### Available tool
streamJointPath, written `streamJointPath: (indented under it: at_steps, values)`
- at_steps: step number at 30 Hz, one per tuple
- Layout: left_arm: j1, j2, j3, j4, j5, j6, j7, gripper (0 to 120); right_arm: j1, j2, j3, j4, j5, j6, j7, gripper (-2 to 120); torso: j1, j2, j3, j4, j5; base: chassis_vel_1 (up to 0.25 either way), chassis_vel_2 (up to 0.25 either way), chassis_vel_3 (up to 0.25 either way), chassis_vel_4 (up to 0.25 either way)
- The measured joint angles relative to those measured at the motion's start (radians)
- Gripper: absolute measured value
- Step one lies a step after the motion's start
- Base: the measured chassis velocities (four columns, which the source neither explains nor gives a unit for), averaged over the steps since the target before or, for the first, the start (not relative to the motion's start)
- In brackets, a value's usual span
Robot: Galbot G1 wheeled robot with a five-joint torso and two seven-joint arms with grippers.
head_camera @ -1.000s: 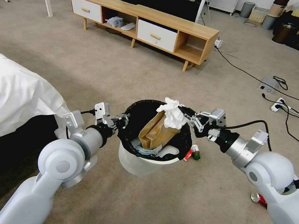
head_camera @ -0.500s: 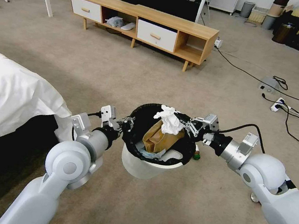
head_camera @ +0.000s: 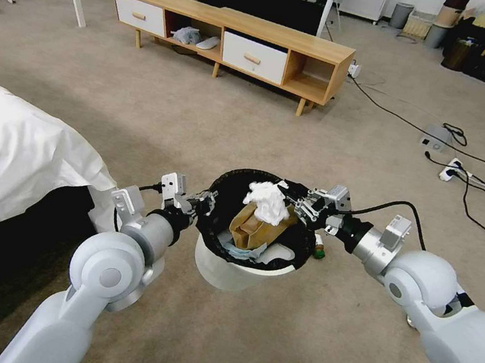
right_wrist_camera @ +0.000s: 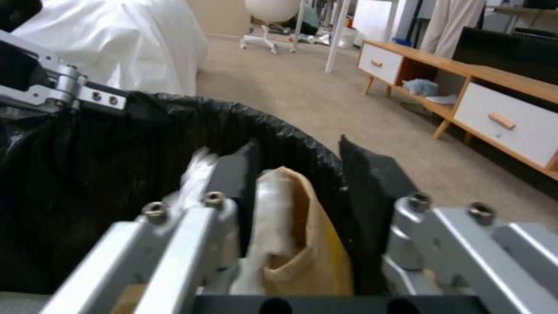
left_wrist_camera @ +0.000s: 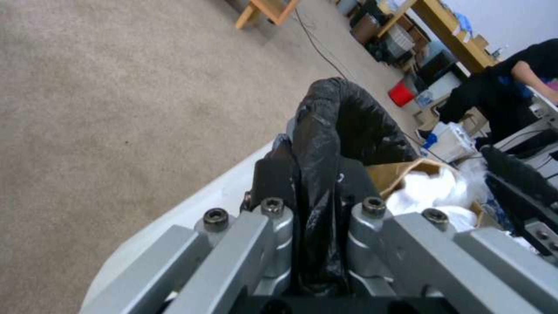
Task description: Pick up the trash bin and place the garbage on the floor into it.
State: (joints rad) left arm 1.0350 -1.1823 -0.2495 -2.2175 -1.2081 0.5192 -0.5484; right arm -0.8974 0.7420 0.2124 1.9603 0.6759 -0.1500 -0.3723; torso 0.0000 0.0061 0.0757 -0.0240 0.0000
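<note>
Already the left gripper (head_camera: 206, 199) clamps the small white black-bagged trash bin (head_camera: 241, 267); right gripper (head_camera: 296, 201), fingers released, has apparently dropped the white tissue (head_camera: 266, 201) in; a small green and white bottle (head_camera: 319, 250) remains on the floor.

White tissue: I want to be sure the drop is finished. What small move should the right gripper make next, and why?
Probably draw the right gripper back off the rim. Its jaws stand open, and the white tissue rests on the brown paper bag inside the trash bin, which the left gripper holds by the rim.
</note>
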Motion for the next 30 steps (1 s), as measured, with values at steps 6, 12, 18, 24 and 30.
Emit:
streamJointPath:
  at_steps: [6, 12, 18, 24, 30]
  values:
    - [0.004, -0.003, -0.005, -0.002, 0.004, -0.001, 0.001, 7, -0.001, 0.000, 0.000, 0.001, -0.003, -0.001, 0.009, 62, 0.000, 0.000, 0.000, 0.0000, 0.0000, 0.000, 0.000, 0.000, 0.000]
    - [0.004, -0.007, -0.007, 0.000, 0.008, -0.003, 0.000, 7, -0.001, 0.003, -0.002, -0.001, -0.004, -0.002, 0.021, 85, 0.000, 0.000, 0.000, 0.0000, 0.0000, 0.000, 0.000, 0.000, 0.000]
    - [0.003, -0.011, -0.017, 0.012, 0.016, -0.011, -0.016, 7, -0.002, 0.006, 0.010, 0.003, 0.000, -0.002, 0.027, 99, 0.000, 0.000, 0.000, 0.0000, 0.0000, 0.000, 0.000, 0.000, 0.000]
    - [0.005, -0.015, -0.038, 0.025, 0.043, -0.038, -0.028, 7, -0.001, 0.013, 0.051, 0.015, 0.017, -0.001, 0.052, 100, 0.000, 0.000, 0.000, 0.0000, 0.0000, 0.000, 0.000, 0.000, 0.000]
    - [0.012, -0.017, -0.070, 0.027, 0.064, -0.060, -0.029, 7, -0.002, 0.039, 0.112, 0.015, 0.030, -0.041, 0.203, 100, 0.000, 0.000, 0.000, 0.0000, 0.0000, 0.000, 0.000, 0.000, 0.000]
